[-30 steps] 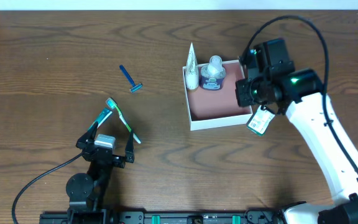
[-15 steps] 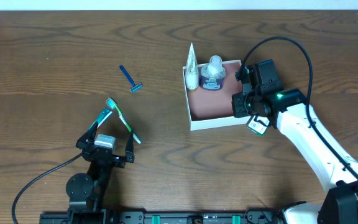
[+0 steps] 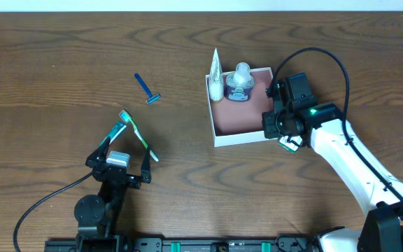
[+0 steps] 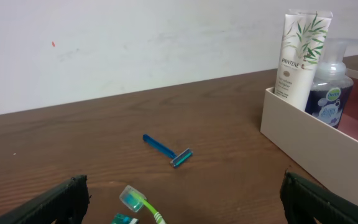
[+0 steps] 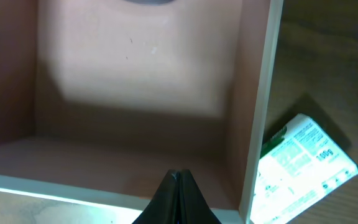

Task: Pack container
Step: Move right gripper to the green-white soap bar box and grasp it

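Table (image 3: 61, 56): container (image 3: 211, 112) sits ~2 o'clock of centre, w/ tube (image 3: 216, 73) + pump bottle (image 3: 239, 82) at its 12 o'clock wall. R pincer (image 5: 179, 183) is pinched closed on nothing, over the container's 4 o'clock corner. Green-white packet (image 5: 300, 158) lies just outside that wall, 3 o'clock of the pincer in wrist view; R arm far nearer. L pincer (image 4: 191, 199) gapes wide, empty.

container (image 3: 238, 140): corner under right arm (image 3: 341, 148); packet (image 5: 303, 165): partly behind wall

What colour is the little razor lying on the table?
The razor is blue. It shows best in the left wrist view.
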